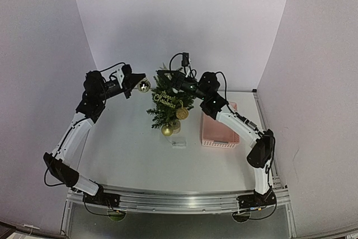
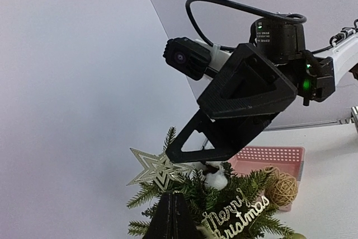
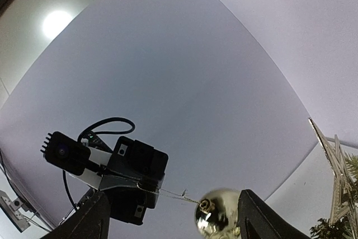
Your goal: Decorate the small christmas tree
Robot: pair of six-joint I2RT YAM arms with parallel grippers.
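at the far middle of the table (image 1: 128,149) stood the small christmas tree (image 1: 168,107); just left, the left gripper (image 1: 136,82) pinched the thread (image 3: 176,193) of a gold bauble (image 1: 144,87), and the right gripper (image 3: 174,214) hung jaws spread beside the star (image 2: 154,169).

small christmas tree (image 1: 168,104) at centre, left pincer (image 1: 137,84) holding gold bauble (image 1: 144,87) beside it, right pincer (image 1: 164,75) at treetop, pink basket (image 1: 218,134)

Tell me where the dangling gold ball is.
In the top view, the gold ball hangs from the left tool, left of the small christmas tree.
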